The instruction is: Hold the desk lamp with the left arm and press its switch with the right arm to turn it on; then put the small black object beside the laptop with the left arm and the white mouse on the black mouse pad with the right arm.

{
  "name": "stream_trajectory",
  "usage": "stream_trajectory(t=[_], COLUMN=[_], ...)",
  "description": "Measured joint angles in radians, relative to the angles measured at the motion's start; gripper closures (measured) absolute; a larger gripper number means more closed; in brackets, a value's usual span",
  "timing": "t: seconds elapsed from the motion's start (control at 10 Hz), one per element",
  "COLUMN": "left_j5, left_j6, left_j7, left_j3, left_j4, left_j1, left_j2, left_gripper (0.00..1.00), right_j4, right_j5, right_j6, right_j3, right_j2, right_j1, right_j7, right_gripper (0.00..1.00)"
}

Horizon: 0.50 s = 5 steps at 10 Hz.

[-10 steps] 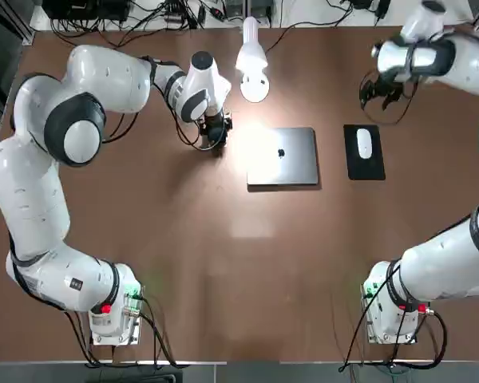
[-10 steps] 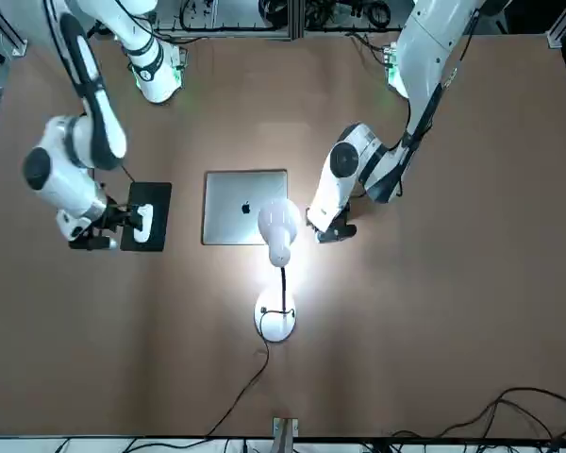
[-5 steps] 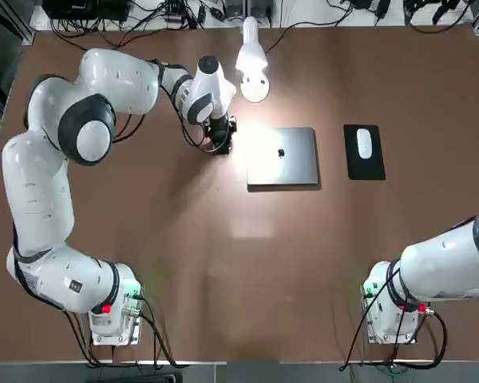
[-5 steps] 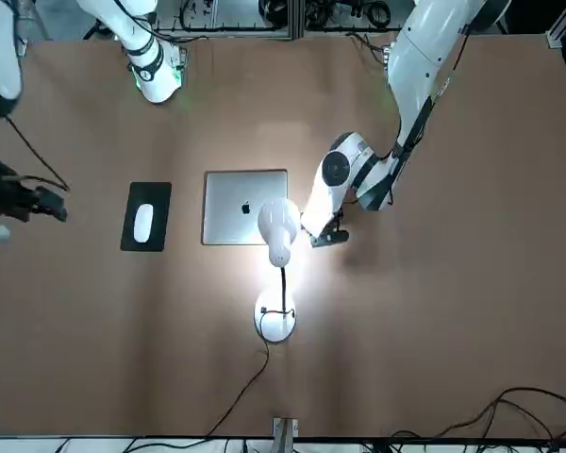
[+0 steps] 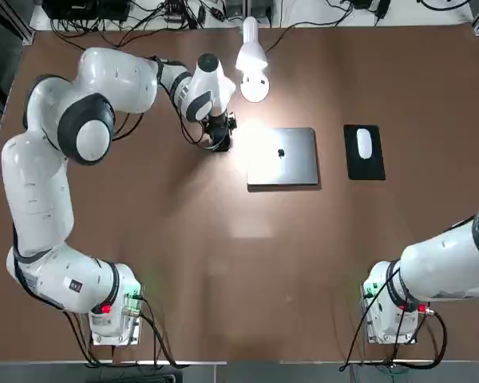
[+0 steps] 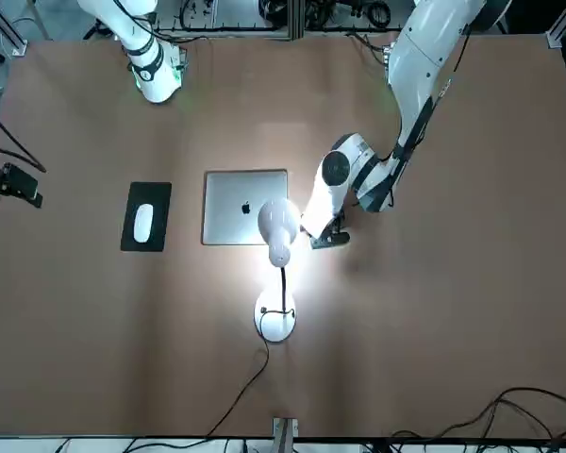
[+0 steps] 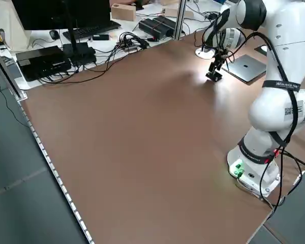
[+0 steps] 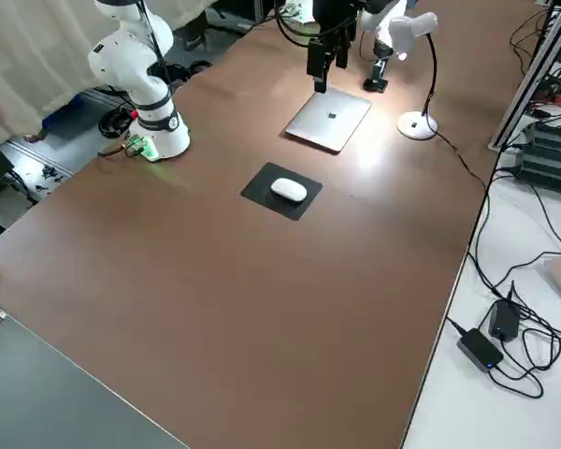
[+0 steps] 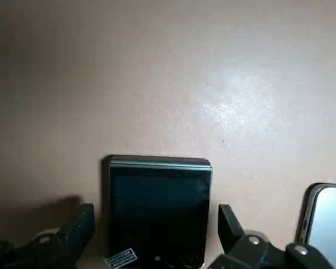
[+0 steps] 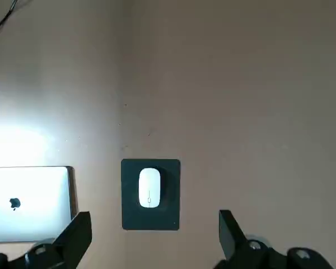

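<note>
The white desk lamp [image 5: 253, 60] stands lit at the table's back, and its glow falls on the closed silver laptop [image 5: 283, 155]. To the laptop's left, my left gripper [image 5: 218, 140] is low at the table. In the left wrist view its fingers [image 9: 81, 224] stand open on both sides of the small black object [image 9: 157, 207], which lies flat, with a narrow gap on each side. The white mouse [image 5: 364, 144] rests on the black mouse pad [image 5: 365, 167]. My right gripper [image 6: 11, 184] hangs high off to the side, open and empty, out of the top view.
The lamp's cord [image 6: 250, 377] runs across the table toward the far edge. Cables and boxes [image 5: 144, 20] crowd the shelf behind the table. The arm bases [image 5: 112, 307] [image 5: 391, 311] stand at the near edge. Bare brown tabletop lies between them and the laptop.
My right gripper has pulled up and away from the mouse pad, leaving the mouse on it. The left gripper shifted slightly toward the laptop and has stayed low since.
</note>
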Motion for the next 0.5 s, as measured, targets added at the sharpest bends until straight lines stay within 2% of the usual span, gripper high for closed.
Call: stream_trajectory(t=[0.2, 0.5], left_j5=[0.003, 0.003], left_j6=[-0.059, -0.102], left_j7=[0.026, 0.15], left_j3=[0.0, -0.021], left_j4=[-0.014, -0.105], left_j1=[0.029, 0.167], left_j2=[-0.049, -0.175], left_gripper=[0.01, 0.0], right_j4=[0.002, -0.002], right_j5=[0.0, 0.0], right_j6=[0.0, 0.035], right_j3=[-0.001, 0.0], right_j2=[0.007, 0.019], right_j1=[-0.027, -0.057], right_j7=[0.002, 0.0], right_gripper=[0.0, 0.0])
